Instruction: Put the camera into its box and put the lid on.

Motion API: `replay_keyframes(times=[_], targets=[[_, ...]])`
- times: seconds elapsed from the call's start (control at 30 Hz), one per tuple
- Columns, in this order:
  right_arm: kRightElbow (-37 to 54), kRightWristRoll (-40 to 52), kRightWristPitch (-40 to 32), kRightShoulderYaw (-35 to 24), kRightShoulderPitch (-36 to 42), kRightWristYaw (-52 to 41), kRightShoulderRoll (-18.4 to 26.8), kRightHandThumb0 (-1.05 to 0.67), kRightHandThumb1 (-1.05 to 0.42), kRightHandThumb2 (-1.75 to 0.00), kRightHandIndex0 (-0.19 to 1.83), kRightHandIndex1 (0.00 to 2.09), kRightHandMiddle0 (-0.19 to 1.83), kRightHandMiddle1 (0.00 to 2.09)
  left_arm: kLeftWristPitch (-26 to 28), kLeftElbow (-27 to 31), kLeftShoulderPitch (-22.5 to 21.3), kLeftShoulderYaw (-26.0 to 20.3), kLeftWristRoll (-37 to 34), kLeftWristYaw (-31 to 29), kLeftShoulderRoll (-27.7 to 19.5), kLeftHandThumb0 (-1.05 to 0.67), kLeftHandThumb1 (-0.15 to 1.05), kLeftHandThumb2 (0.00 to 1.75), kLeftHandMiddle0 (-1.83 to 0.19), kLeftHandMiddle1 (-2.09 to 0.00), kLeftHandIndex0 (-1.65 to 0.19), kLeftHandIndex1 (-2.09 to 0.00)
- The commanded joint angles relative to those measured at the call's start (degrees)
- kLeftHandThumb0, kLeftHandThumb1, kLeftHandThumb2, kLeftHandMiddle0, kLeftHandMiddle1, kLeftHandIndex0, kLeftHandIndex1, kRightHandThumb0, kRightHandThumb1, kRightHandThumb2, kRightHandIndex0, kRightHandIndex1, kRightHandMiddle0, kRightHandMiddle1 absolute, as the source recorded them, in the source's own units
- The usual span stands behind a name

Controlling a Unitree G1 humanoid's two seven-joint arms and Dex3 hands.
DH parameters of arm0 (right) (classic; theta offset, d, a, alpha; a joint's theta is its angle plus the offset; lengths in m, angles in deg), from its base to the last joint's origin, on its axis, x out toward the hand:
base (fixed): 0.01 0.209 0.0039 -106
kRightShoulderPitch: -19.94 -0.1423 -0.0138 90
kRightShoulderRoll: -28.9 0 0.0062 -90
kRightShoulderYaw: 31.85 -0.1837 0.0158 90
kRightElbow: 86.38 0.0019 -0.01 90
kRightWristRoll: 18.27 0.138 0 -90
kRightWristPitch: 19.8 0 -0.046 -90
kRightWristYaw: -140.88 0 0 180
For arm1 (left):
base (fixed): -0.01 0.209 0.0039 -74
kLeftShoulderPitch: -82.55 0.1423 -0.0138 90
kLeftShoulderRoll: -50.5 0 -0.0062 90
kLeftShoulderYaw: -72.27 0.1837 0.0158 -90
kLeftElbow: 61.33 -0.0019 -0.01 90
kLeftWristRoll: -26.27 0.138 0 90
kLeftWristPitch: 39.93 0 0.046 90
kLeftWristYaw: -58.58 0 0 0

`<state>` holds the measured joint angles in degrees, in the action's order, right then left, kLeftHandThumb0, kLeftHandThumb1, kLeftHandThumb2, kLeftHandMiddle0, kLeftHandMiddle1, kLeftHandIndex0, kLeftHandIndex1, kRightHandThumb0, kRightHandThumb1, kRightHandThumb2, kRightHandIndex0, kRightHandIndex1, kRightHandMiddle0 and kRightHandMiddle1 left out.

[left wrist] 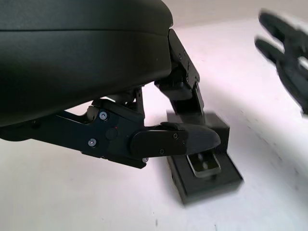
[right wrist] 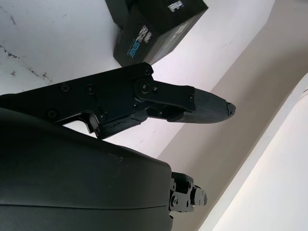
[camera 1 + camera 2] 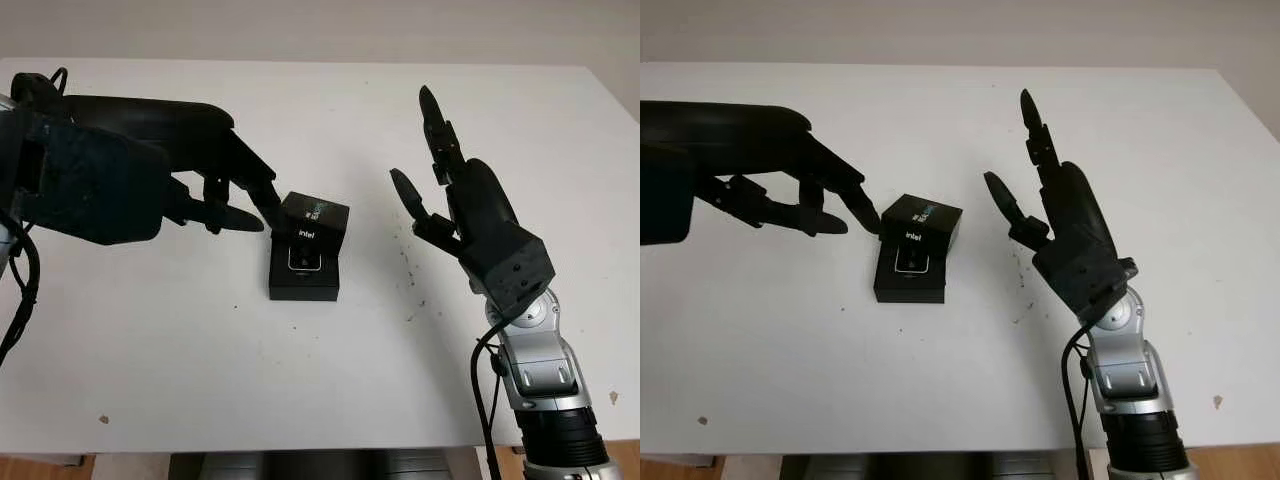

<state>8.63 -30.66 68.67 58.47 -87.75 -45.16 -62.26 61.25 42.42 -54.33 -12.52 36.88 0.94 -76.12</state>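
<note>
Nearest me, my right hand [image 3: 450,215] hangs open at three o'clock of the black cardboard box [image 3: 304,270], holding nothing. Its silver camera [image 3: 303,259] lies inside, the black lid [image 3: 314,217] tilted on the far rim. My left hand's fingers [image 3: 262,195] touch the lid's nine o'clock edge above the white table [image 3: 200,360].

- Left hand [image 3: 215,200]: matte black shell, jointed black fingers, small screws at the knuckles.
- Right hand [image 3: 455,205]: black, on a silver wrist with black cable.

Matt black cardboard box [image 3: 304,270]; smooth white table [image 3: 200,360], speckled
</note>
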Motion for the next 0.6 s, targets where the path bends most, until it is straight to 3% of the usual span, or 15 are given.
replay_keyframes(times=[0.0,0.1,0.3,0.4,0.57], targets=[[0.3,-0.1,0.3,-0.2,0.1,0.0,0.6,-0.71,-1.05,-0.57,-0.06,0.06,-0.07,0.06,-3.6,-4.8,-2.5,-0.5,1.0,3.7,1.7,-0.61,1.05,0.27,-0.4,-0.39,-0.26,-0.44],[0.2,0.2,0.4,-0.3,0.1,-0.3,0.7,-0.71,-1.05,-0.57,-0.07,0.06,-0.08,0.05,-9.3,-16.4,-7.9,2.1,3.4,7.8,4.4,-0.65,1.04,0.13,-0.3,-0.08,-0.24,-0.21],[-0.2,2.9,0.9,-1.4,0.2,-1.0,0.5,-0.71,-1.05,-0.54,-0.08,0.05,-0.09,0.05,-16.7,-34.3,-19.1,9.3,11.1,10.6,9.9,-0.83,1.0,0.06,0.0,-0.01,-0.01,-0.03],[0.1,4.2,0.5,-1.8,0.1,-1.6,0.5,-0.71,-1.05,-0.54,-0.1,0.04,-0.1,0.04,-20.2,-39.2,-23.3,12.1,13.2,9.1,12.3,-0.93,1.02,0.06,0.13,-0.01,0.16,-0.01],[0.4,5.2,-0.3,-2.0,-0.1,-2.1,0.5,-0.71,-1.05,-0.53,-0.12,0.03,-0.11,0.04,-21.8,-41.9,-26.6,14.7,14.4,6.6,16.0,-0.94,1.0,0.05,0.18,-0.04,0.19,-0.02]])
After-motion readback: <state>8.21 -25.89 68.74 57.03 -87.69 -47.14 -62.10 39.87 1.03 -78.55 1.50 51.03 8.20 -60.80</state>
